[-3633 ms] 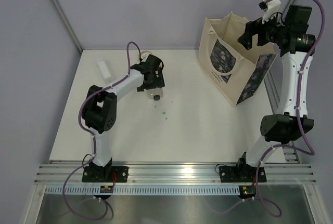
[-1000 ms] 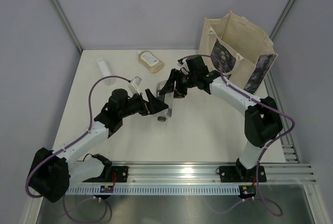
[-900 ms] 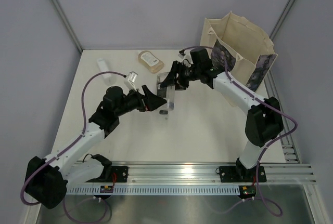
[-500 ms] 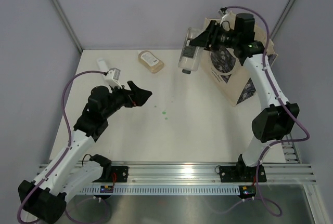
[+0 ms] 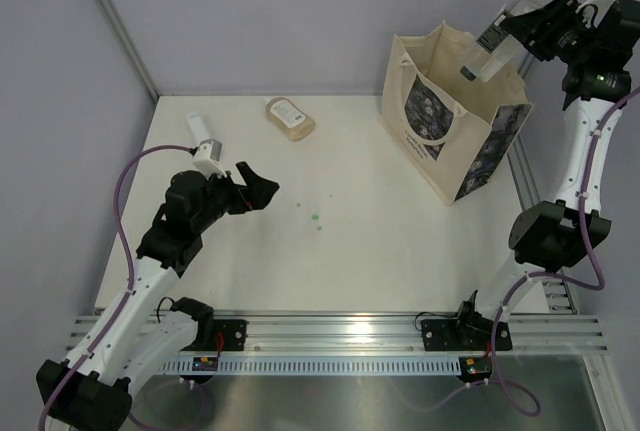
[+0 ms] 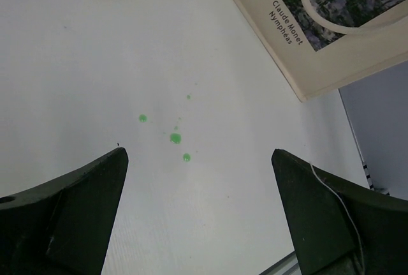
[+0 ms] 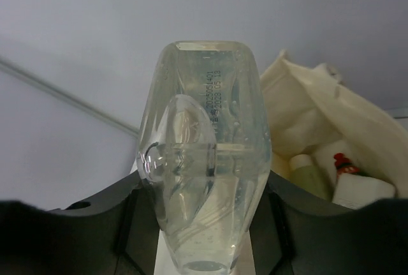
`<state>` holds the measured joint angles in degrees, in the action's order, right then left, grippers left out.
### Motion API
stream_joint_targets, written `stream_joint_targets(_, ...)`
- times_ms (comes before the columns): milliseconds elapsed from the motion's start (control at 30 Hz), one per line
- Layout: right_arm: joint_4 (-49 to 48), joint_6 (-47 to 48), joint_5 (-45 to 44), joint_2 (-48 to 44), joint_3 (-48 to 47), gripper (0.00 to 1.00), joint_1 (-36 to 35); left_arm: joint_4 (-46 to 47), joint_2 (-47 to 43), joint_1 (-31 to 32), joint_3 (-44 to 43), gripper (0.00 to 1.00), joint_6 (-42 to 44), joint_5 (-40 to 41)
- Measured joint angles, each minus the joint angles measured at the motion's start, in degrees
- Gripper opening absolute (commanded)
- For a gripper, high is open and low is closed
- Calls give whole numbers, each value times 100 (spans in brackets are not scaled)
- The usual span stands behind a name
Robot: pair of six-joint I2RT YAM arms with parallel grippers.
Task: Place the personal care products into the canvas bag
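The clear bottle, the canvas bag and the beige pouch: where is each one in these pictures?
clear bottle (image 7: 204, 160), right wrist view, middle of its body
canvas bag (image 5: 425, 113), top view, printed front wall
beige pouch (image 5: 290, 118), top view, its middle

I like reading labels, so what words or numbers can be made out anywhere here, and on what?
"Claude Monet Nymphéas": printed on the side of the canvas bag, beside its floral panel.
"05 13": the end of a stamped date code on the clear bottle; the rest is too blurred to read.
Label on the beige pouch: too small to read.
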<state>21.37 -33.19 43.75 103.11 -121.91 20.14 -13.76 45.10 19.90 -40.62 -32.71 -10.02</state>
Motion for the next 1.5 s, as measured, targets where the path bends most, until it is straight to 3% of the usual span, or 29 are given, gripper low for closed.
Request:
stream_joint_targets(333,708,789,-431,221,275,0,90,-422,76,-293,-2,99,35,133)
stream_joint_targets(767,833,1196,-420,234,457,2,83,-555,70,-483,-2,99,31,153)
stream_joint_targets(1000,2074,3093,-992,481,39,25,-289,-1040,72,-549,-61,99,-212,975)
stream_joint_targets(1033,2234,3397,-1158,490,37,34,-431,-1123,79,-566,-96,99,-232,1202)
stream_joint_targets(1100,2566,3985,-1401,490,39,44,-763,-1351,195,-632,-282,99,-254,1615)
stream_joint_targets(1133,2662,4179,-1478,490,44,57,-887,-1443,319,-693,-439,99,-251,1792)
stream_joint_targets(1233,2835,4736,-1626,490,70,72,-1244,-1598,962,-942,-984,99,-157,2070)
stream_joint_targets(1300,2828,4953,-1637,461,66,95,-1335,-1659,1637,-1202,-1469,99,-26,2048)
stream_joint_targets(1333,2835,5071,-1663,437,59,99,-1340,-1668,1989,-1349,-1694,99,24,2033)
stream_joint_targets(1500,3016,5501,-1735,413,-273,99,-1268,-1799,3462,-2052,-2588,99,264,1611)
